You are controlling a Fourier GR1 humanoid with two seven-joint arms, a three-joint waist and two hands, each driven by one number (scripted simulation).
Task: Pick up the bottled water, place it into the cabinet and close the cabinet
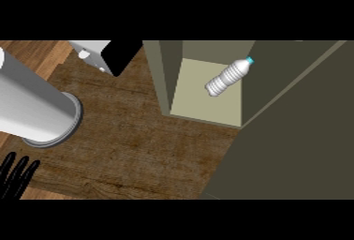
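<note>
Bottled water: we see the bottled water [229, 78] lying tilted inside the cabinet [207, 105], blue cap toward the upper right, resting on its pale floor.
Cabinet door: the cabinet door [297, 140] stands open, a broad dark panel filling the view's right side.
Left robot hand: our left robot hand [15, 176] rests at the lower left edge, fingers straight, holding nothing.
Surroundings: a grey cylinder [34, 110] rises at left (a canister, we think); a white and black appliance [109, 54] sits on the wooden worktop [138, 140] beside the cabinet.

Counter [131, 140] rough wood; bottled water [228, 78] ribbed, probably plastic; cabinet [207, 101] matt.
</note>
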